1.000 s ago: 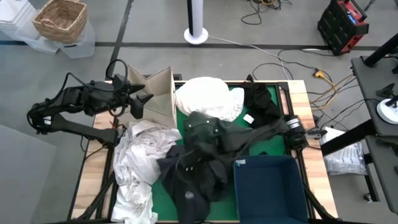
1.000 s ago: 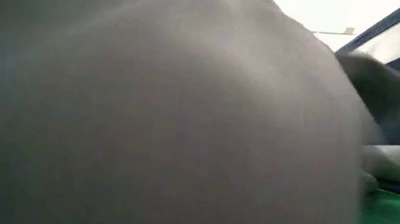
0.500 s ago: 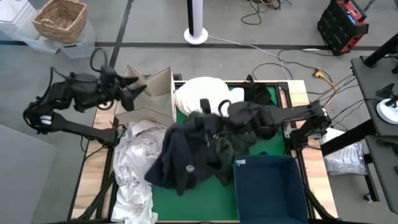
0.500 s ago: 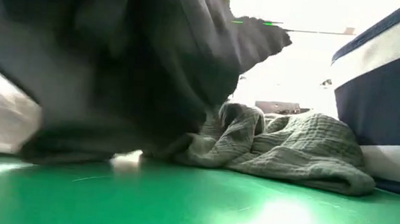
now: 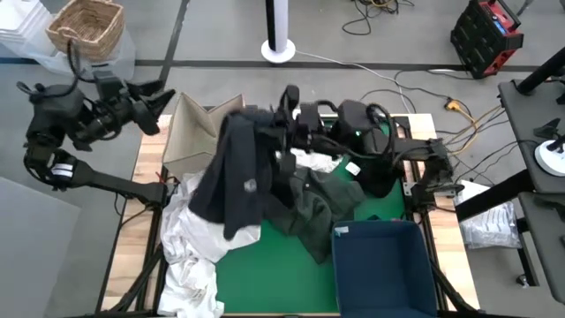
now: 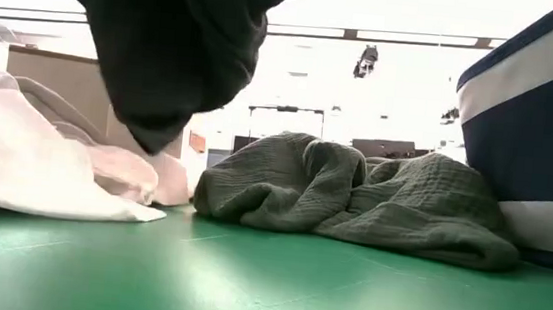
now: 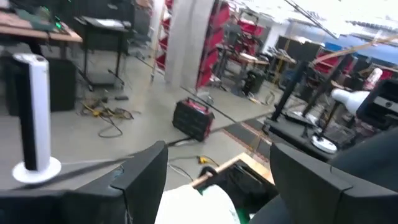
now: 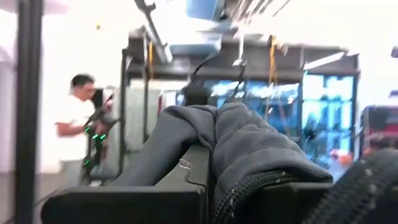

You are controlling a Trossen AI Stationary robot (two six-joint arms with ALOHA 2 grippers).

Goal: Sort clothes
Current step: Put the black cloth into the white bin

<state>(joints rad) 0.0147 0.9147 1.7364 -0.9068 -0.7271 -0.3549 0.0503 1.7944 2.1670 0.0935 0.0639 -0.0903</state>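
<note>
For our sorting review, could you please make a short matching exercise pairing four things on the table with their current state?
1. black garment
2. green garment
3. left gripper
4. navy bin

A. crumpled on the mat
B. open, holding nothing
C. hanging from the right gripper
D. standing at the table's near right corner

Pairs: 1-C, 2-A, 3-B, 4-D

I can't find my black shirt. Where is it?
The black shirt hangs in the air from the shut right gripper, left of middle in the high view, over the white clothes and beside the cardboard box.
</note>
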